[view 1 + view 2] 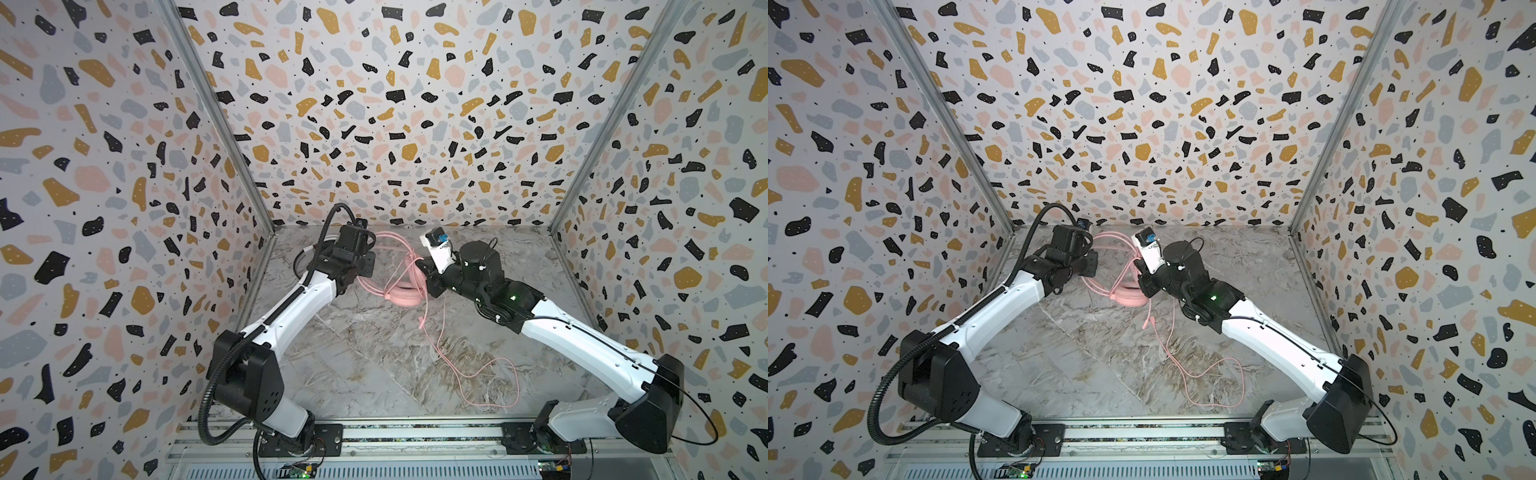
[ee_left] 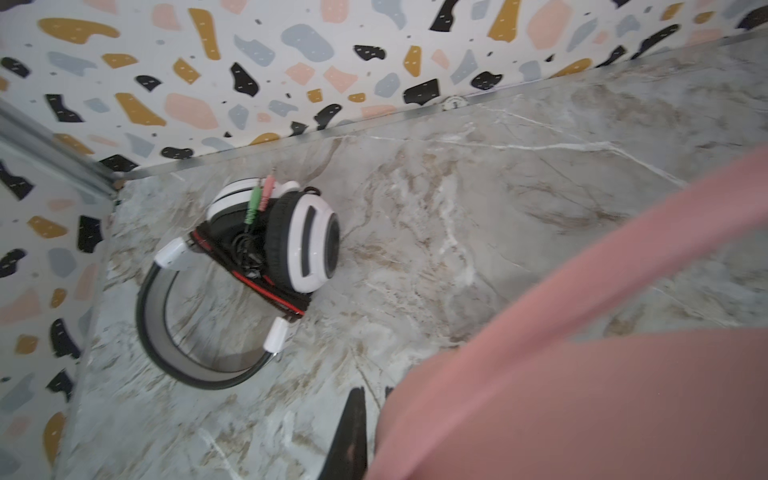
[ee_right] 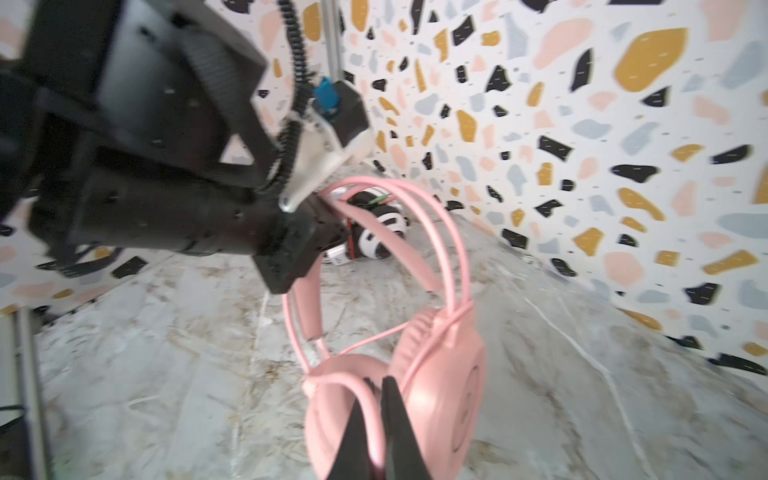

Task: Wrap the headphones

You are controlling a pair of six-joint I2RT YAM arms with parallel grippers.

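Right wrist view: the left gripper (image 3: 326,205) is clamped on the top of the pink headband (image 3: 395,249) of the all-pink plastic over-ear headphones (image 3: 440,390). They hang from it with both ear cups side by side below; whether the cups touch the surface cannot be told. The right gripper (image 3: 374,399) has its two black fingers pressed together on the thin pink cable (image 3: 374,432), right between the ear cups.

In both top views this pink headset (image 1: 401,298) sits between the two grippers, over the back middle of the grey marble-patterned tabletop (image 1: 353,374). Its cable trails toward the front and ends in a loose loop (image 1: 1241,382) on the right.

Left wrist view shows the white plastic headphones with black stripes (image 2: 307,245) lying on the tabletop near the back left corner, well apart from the pink pair. Their black cable (image 2: 245,253) is bundled between the ear cups, with a green and a pink plug (image 2: 259,199) sticking out, and the thin black headband (image 2: 145,316) lies flat.
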